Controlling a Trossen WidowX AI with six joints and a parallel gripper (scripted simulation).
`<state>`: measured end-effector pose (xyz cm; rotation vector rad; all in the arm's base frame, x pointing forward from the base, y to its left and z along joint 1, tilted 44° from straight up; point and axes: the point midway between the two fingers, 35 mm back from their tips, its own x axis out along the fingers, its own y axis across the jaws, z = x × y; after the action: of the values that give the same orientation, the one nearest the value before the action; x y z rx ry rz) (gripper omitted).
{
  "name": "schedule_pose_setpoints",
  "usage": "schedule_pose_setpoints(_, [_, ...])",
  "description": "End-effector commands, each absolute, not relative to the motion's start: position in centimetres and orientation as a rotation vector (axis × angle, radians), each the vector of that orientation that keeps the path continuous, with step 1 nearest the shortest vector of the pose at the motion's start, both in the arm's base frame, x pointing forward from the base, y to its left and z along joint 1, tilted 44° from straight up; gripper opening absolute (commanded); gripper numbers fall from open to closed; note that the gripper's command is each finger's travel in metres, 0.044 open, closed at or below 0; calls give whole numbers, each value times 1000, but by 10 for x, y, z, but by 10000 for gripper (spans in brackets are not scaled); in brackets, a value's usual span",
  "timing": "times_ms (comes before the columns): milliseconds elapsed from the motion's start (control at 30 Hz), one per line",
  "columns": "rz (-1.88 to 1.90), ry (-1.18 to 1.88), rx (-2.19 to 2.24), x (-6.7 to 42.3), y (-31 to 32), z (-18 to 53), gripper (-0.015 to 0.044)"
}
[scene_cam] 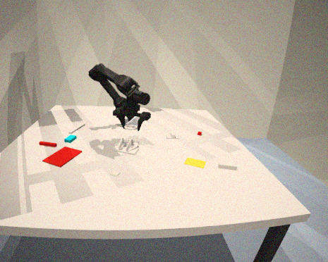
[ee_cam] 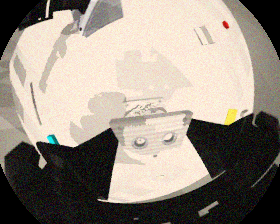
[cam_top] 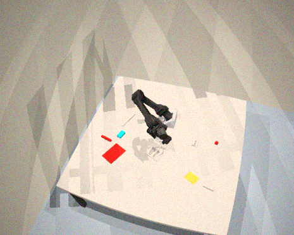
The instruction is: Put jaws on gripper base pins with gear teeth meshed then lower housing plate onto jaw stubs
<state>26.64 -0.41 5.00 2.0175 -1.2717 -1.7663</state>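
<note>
My gripper (cam_top: pixel 159 139) (scene_cam: pixel 131 129) is shut on the pale housing plate (scene_cam: pixel 132 123) (ee_cam: pixel 155 131), one finger at each end. The plate's two round holes show in the wrist view. The gripper base (scene_cam: pixel 130 152) lies on the table below and slightly in front of the gripper. Two pale jaws (cam_top: pixel 155 151) (scene_cam: pixel 127 144) stand side by side on it, close together. The held plate is above them, apart from them. In the wrist view the plate hides most of the base and jaws. Whether the gear teeth mesh is too small to tell.
A red sheet (cam_top: pixel 114 153) (scene_cam: pixel 62 156), red rod (cam_top: pixel 106 138) (scene_cam: pixel 48 144) and cyan block (cam_top: pixel 121 134) (scene_cam: pixel 70 139) lie left. Right are a small pale part (cam_top: pixel 195 144) (scene_cam: pixel 172 136), a red piece (cam_top: pixel 216 143) (scene_cam: pixel 199 133), a yellow sheet (cam_top: pixel 191 177) (scene_cam: pixel 195 163) and a grey bar (scene_cam: pixel 227 167).
</note>
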Motion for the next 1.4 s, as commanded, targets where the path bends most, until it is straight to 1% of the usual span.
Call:
schedule_pose_setpoints(0, [-1762,-1267,2013,266,-5,51,351])
schedule_pose_setpoints(667, [-1762,-1266,2013,267,-5,50,351])
schedule_pose_setpoints(1367, [-1762,-1266,2015,266,-29,25,351])
